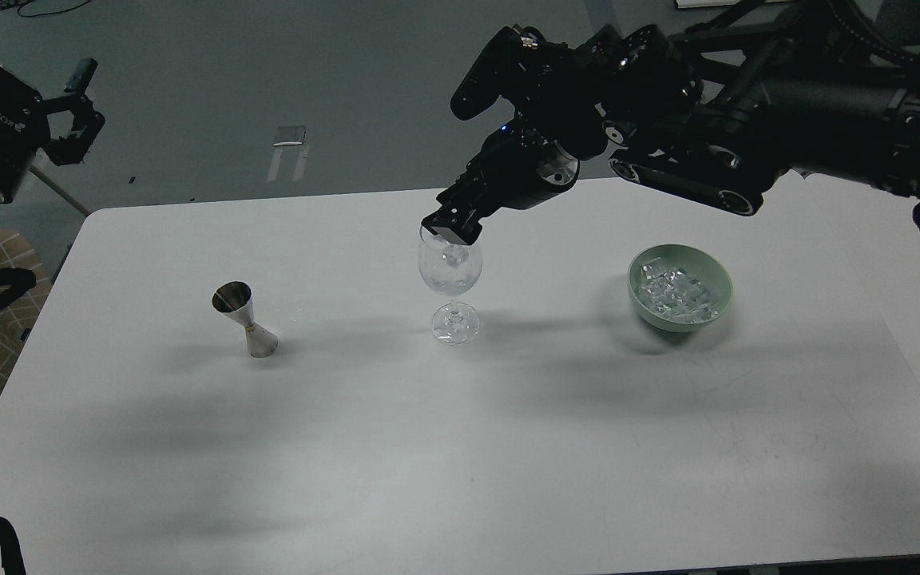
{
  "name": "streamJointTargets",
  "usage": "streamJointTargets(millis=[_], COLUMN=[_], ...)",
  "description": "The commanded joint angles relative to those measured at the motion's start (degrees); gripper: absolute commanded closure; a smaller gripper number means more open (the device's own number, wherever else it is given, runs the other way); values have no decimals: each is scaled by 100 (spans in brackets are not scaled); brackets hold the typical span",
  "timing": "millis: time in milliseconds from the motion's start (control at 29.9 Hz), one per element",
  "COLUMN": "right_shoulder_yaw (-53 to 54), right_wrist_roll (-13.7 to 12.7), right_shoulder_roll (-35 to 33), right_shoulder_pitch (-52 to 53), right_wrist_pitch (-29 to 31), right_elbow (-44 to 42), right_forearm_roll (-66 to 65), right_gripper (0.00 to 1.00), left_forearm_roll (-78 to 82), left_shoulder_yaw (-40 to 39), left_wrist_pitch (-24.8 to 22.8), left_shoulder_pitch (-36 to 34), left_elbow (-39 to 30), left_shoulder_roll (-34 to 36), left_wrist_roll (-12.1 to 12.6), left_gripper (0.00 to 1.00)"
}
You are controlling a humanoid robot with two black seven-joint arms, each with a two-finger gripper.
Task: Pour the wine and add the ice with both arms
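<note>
left pincer (77, 112) spread, marked ROBOTIQ | right pincer (452, 228) over wine glass (450, 275), grip unclear

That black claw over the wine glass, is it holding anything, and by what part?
It cannot be told. The right gripper is at the wine glass rim, its dark fingers indistinct. An ice cube shows just below it.

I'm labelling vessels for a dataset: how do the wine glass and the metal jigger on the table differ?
The wine glass is clear, with a round bowl on a thin stem; the jigger is opaque silver metal, an hourglass of two cones. The glass stands mid-table with the right gripper at its rim; the jigger stands alone further left, with no gripper near. The glass looks taller. Both stand upright on the white table.
</note>
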Motion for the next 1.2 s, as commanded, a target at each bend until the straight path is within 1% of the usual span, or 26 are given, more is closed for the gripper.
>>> streamJointTargets(millis=[0,100,167,200,234,334,401,635,769,869,936,1002,1036,1069,1136,1170], right_shoulder_yaw=[7,15,50,103,216,402,437,964,1245,1491,1807,2246,2248,2500,3054,3457], right_wrist_roll=[0,0,0,0,0,0,0,0,0,0,0,0,0,0,0,0], right_shoulder_roll=[-9,-44,-70,-122,-175,-263,-342,-711,-747,-747,-694,-616,-615,-511,-448,-439], right_shoulder_pitch=[-5,4,13,21,30,48,57,-57,-260,-461,-655,-944,-945,-1093,-1366,-1585], right_wrist_pitch=[-4,-21,-30,-56,-100,-170,-188,-627,-856,-1084,-1347,-1559,-1559,-1577,-1594,-1594], right_elbow=[-3,-12,-21,-56,-152,-337,-442,-846,-1163,-1444,-1690,-1979,-1981,-2068,-2095,-2095], right_forearm_roll=[12,21,30,108,318,916,1084,1909,2586,3105,3518,3896,3897,4010,4187,4353], right_gripper=[43,39,30,13,2,1,1,0,0,1,1,0,0,0,0,0], left_forearm_roll=[0,0,0,0,0,0,0,-43,-131,-395,-430,-430,-430,-430,-430,-439], left_shoulder_yaw=[1,1,10,10,18,27,36,27,-17,27,45,45,45,53,176,333], left_wrist_pitch=[0,-9,-9,0,0,18,0,70,88,193,395,702,703,773,756,756], left_shoulder_pitch=[1,-8,-8,-8,-17,-17,-8,-43,-105,-114,-122,-140,-140,-140,-157,-210], left_elbow=[0,0,0,0,0,0,0,0,87,114,202,228,228,237,254,263], left_shoulder_roll=[0,0,9,9,18,27,18,9,-8,-35,-96,-158,-158,-167,-167,-167], left_wrist_roll=[0,0,0,0,0,17,35,97,123,158,246,316,316,342,421,500], left_gripper=[2,2,2,2,2,2,2,2,2,2,2,2,2,2,2,2])
